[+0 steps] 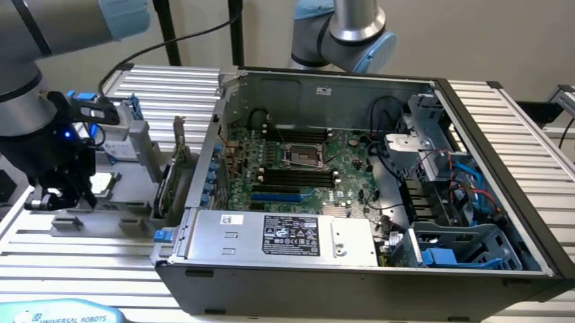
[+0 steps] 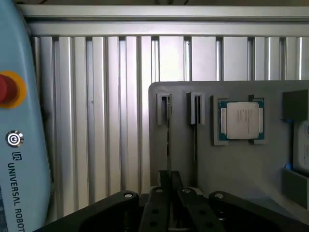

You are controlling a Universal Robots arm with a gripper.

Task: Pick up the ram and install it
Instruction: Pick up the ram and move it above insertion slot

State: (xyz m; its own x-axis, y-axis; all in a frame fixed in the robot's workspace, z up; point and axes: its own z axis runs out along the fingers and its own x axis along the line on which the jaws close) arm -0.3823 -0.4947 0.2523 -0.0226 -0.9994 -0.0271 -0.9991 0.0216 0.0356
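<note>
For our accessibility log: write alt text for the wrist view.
The gripper is closed on the ram, held edge-on just above a slot of a grey tray. A processor chip sits in the same tray, on a ribbed metal table.

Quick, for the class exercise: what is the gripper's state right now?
gripper: closed on the ram, which is held edge-on just above a slot of the grey holder.

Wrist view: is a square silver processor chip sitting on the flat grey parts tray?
Yes, the square silver processor chip lies face-up in a raised holder on the flat grey parts tray.
</note>
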